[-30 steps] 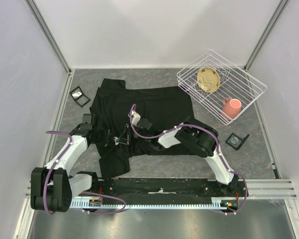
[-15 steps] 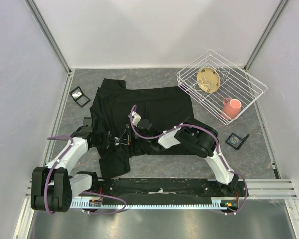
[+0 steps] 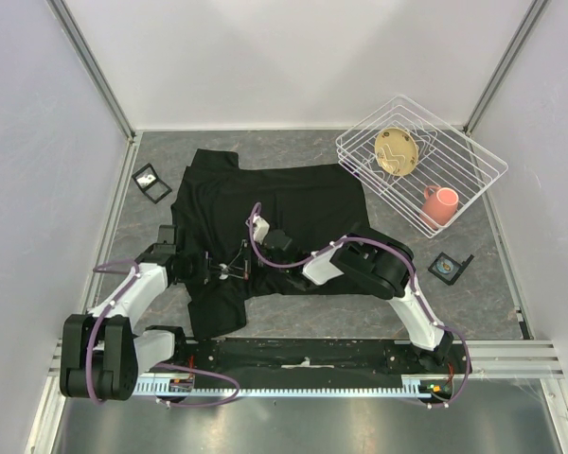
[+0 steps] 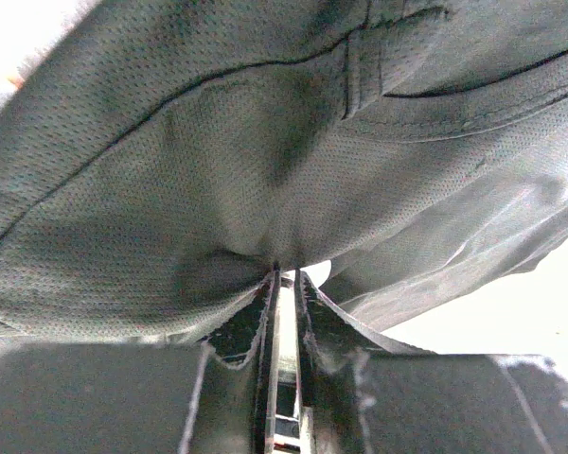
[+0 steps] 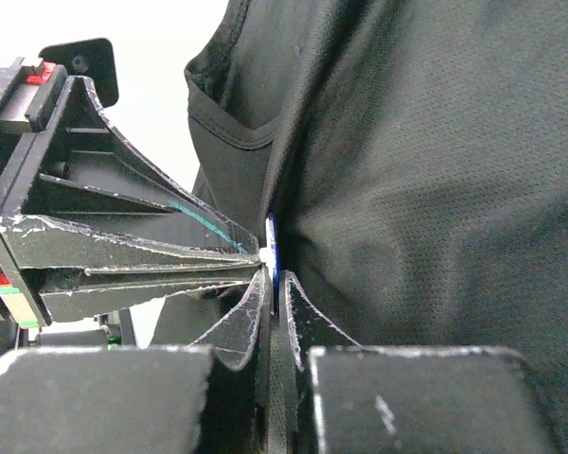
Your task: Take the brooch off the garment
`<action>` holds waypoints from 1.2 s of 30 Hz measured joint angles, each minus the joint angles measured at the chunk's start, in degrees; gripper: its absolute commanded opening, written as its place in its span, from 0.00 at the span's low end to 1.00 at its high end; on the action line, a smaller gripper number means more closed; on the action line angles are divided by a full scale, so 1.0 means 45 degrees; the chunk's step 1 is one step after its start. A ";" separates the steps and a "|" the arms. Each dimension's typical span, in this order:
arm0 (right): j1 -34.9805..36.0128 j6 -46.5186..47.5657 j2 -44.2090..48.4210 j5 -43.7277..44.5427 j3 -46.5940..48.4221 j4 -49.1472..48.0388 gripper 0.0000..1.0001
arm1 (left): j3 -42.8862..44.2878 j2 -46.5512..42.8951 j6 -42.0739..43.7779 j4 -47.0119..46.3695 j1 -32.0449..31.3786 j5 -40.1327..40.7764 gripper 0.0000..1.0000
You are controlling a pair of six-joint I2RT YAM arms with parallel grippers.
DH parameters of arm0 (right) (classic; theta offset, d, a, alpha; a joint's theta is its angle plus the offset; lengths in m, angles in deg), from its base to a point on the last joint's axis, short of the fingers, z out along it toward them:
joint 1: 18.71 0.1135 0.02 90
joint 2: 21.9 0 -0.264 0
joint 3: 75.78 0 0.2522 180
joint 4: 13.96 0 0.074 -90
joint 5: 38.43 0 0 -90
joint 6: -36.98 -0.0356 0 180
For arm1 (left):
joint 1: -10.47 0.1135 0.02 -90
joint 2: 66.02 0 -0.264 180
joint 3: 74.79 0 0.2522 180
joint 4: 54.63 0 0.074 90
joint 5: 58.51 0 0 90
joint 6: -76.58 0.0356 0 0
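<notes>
Edging slightly toward the bases since a second ago, the left gripper [image 4: 284, 279] stands nearly closed, pinching what looks like the small white part of the brooch [image 3: 293, 203]. Just beyond it, the right gripper [image 5: 275, 276] is narrow on a thin blue-white sliver, probably the brooch [image 5: 273, 244]. The shirt lies spread past both arms. It looks limp and stretchy, so it is best held right beside the small, stiff pin.

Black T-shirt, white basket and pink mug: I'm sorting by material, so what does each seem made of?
Black short-sleeved T-shirt: soft matte knit, judging by the fine pinhole texture and stitched hems; fibre unclear. White wire basket: thin rods, probably coated metal. Pink mug: smooth, evenly coloured, likely ceramic or plastic.
</notes>
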 measured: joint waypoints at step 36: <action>0.0141 0.0806 -0.0126 -0.0073 0.0452 0.0452 0.00 | -0.0325 -0.1899 0.9248 -0.2040 0.1812 -0.2259 0.70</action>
